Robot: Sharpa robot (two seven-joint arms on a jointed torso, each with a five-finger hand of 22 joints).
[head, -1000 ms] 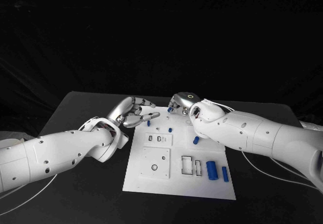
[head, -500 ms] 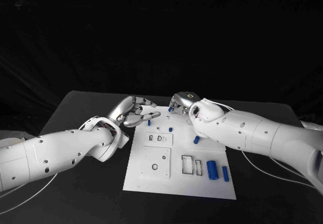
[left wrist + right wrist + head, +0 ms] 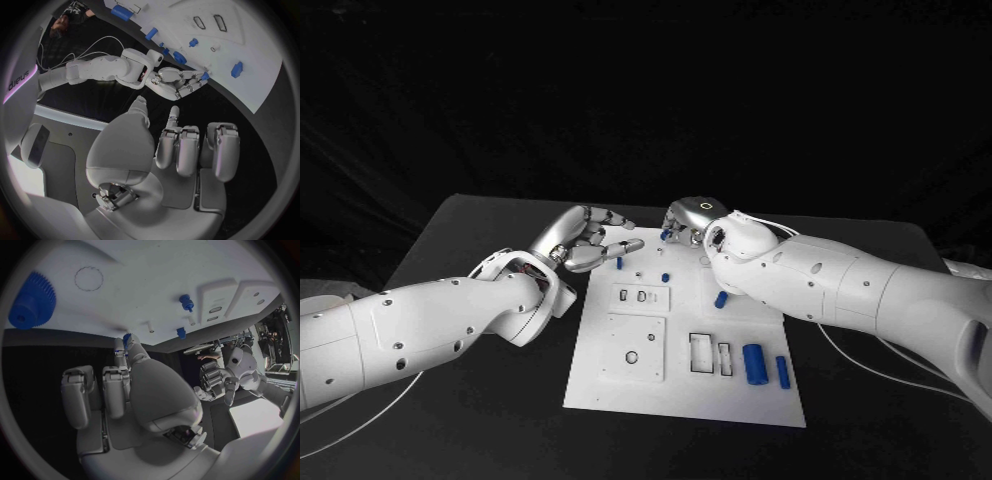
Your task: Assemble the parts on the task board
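Head view: the left hand (image 3: 584, 240) hovers with fingers loosely spread, holding nothing, at the white rectangular task board's (image 3: 632, 385) far edge; the right hand (image 3: 687, 222) pinches a small blue part (image 3: 127, 339).

The task board (image 3: 687, 400) lies at the centre of the tabletop (image 3: 473, 225). The left hand (image 3: 589, 240) sits at its 11 o'clock corner and the right hand (image 3: 689, 222) at 12 o'clock, over its far edge. Two parts (image 3: 754, 364) lie side by side on the board toward 4 o'clock, with another part (image 3: 721, 299) at 2 o'clock.
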